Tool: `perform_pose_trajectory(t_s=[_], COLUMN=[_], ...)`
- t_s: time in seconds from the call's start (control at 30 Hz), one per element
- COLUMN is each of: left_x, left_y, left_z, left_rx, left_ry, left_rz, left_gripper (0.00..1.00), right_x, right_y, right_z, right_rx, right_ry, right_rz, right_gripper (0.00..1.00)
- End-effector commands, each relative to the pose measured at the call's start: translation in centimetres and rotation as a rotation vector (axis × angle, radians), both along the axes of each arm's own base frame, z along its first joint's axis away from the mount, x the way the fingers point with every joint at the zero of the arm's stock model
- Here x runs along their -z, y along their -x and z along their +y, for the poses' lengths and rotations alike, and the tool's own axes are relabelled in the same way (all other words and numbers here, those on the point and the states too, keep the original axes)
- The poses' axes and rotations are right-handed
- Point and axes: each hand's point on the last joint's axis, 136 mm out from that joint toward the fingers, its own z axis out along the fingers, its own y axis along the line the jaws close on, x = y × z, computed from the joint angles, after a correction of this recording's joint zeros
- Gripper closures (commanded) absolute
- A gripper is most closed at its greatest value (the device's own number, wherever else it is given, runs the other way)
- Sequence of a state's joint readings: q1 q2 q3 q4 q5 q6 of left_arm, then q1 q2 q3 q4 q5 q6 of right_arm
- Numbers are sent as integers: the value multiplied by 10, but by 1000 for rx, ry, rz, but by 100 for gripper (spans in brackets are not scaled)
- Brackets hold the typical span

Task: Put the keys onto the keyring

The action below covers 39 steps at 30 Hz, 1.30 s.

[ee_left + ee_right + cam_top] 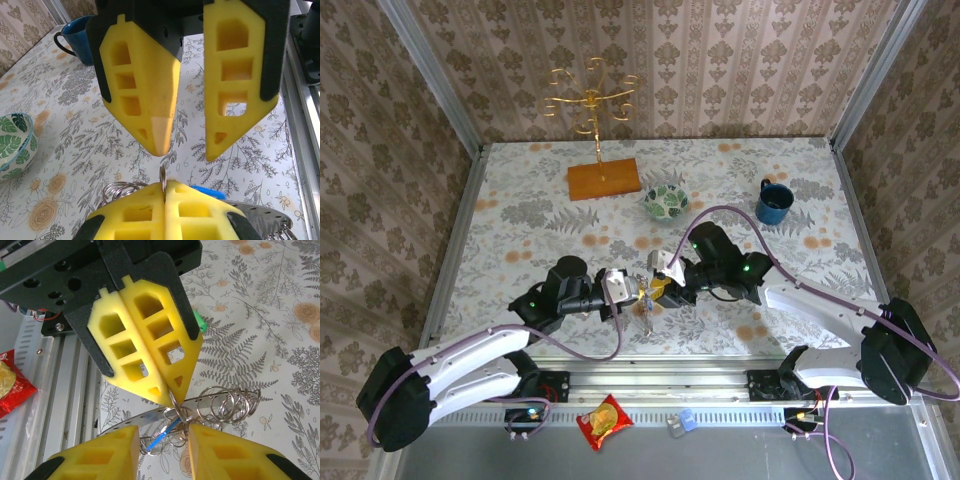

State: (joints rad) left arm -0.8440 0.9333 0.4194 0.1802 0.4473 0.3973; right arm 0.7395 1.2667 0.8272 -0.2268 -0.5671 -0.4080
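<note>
left gripper (171, 396): pinching wire loop (163, 175) at keyring (130, 421)
right gripper (162, 437): jaws spread
next: steady loop; grip blue key (167, 429) squarely

From above, the keys (646, 302) are too small to tell apart. The left pincer (164, 192) hides most of the blue key (207, 190) and of the loop (163, 176) it pinches. Only a bit of the green key (199, 323) peeps out behind it. The bowl (15, 142) is cut off.

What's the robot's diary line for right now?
left hand: shut on small wire ring | right hand: open, facing it | keyring: between the hands | blue key: beside keyring
</note>
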Motion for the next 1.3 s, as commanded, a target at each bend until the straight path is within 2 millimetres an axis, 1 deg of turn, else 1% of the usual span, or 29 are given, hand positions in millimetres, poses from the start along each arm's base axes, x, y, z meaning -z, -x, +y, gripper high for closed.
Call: perform_pose_trajectory(t_s=[0.0, 0.13, 0.27, 0.43, 0.6, 0.63, 0.73, 0.77, 0.83, 1.0, 1.17, 1.27], left_x=[-15, -20, -22, -26, -32, -35, -43, -45, -50, -58, -61, -61], left_y=[1, 3, 6, 5, 4, 3, 2, 2, 1, 3, 4, 4], left_z=[-3, -4, -6, -5, -1, -1, 2, 2, 3, 4, 4, 5], left_rx=[10, 10, 18, 0, -16, -18, -23, -27, -29, -28, -20, -22], left_ry=[57, 108, 157, 210, 268, 285, 338, 353, 380, 417, 430, 436], left_rz=[-44, -35, -6, 9, 23, 24, 31, 35, 40, 52, 66, 71], left_gripper=[100, 100, 100, 100, 100, 100, 100, 100, 100, 100, 100, 100], right_x=[0, -2, -4, -1, -18, -16, 0, 4, 6, 3, -2, -5], right_y=[-12, -14, -13, -12, -4, -4, -7, -6, -5, -7, -16, -18], right_z=[2, 4, 7, 1, -9, -13, -19, -18, -13, 4, 12, 15], right_rx=[43, 42, 24, 36, 91, 114, 167, 169, 162, 136, 147, 145], right_ry=[4, -30, -73, -87, -161, -166, -142, -134, -136, -165, -183, -195], right_rz=[-9, -39, -73, -79, -101, -106, -113, -106, -94, -97, -126, -128], right_gripper=[67, 63, 63, 64, 61, 61, 58, 58, 56, 55, 55, 58])
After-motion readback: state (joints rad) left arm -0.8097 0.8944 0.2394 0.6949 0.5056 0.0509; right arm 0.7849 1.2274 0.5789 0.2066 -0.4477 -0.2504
